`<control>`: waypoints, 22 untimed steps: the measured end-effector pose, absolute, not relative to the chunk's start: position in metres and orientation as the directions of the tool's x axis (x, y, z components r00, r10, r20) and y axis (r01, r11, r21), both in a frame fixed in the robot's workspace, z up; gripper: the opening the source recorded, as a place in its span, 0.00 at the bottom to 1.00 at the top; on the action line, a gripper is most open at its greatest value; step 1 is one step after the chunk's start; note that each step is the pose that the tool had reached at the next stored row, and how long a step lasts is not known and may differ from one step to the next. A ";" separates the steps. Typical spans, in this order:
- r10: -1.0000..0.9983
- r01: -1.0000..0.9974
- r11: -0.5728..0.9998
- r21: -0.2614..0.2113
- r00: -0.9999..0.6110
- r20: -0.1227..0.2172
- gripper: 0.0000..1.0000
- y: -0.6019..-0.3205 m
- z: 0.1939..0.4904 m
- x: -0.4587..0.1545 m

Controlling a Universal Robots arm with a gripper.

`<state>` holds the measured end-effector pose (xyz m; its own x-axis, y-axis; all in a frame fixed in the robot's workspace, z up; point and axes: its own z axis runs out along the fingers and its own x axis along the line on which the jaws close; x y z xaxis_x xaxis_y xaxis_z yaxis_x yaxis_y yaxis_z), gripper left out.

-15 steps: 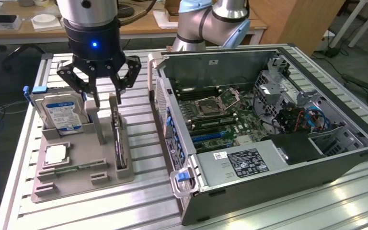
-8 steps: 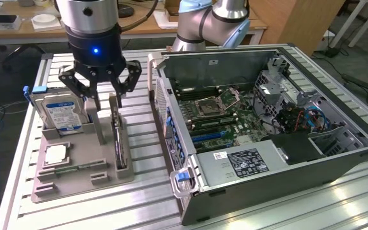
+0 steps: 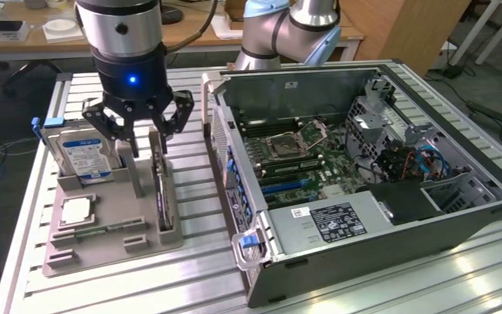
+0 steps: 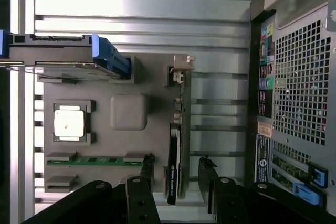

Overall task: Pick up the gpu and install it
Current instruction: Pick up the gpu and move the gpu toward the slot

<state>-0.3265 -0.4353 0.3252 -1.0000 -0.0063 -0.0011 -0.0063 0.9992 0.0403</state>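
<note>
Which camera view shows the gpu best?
The wrist view: it looks down on the gpu along its whole length, from metal bracket to far end, between the fingers of the open gripper. The exterior view shows it standing on edge in the grey tray, below the gripper.

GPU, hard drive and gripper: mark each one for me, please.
gpu (image 4: 174,166), wrist view, on the card's black edge.
hard drive (image 3: 85,157), exterior view, on its blue-white label.
gripper (image 3: 141,145), exterior view, midway between its fingertips.

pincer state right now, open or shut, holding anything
Pincer: open, holding nothing, poised over the gpu, which stands on edge in the grey tray.
</note>
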 end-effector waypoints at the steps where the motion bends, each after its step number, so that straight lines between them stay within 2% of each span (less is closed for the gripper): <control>1: -0.006 -0.006 0.999 0.040 -1.000 -0.001 0.47 -0.436 0.324 -0.327; 22: 0.021 0.021 0.999 0.040 -1.000 -0.001 0.47 -0.438 0.307 -0.322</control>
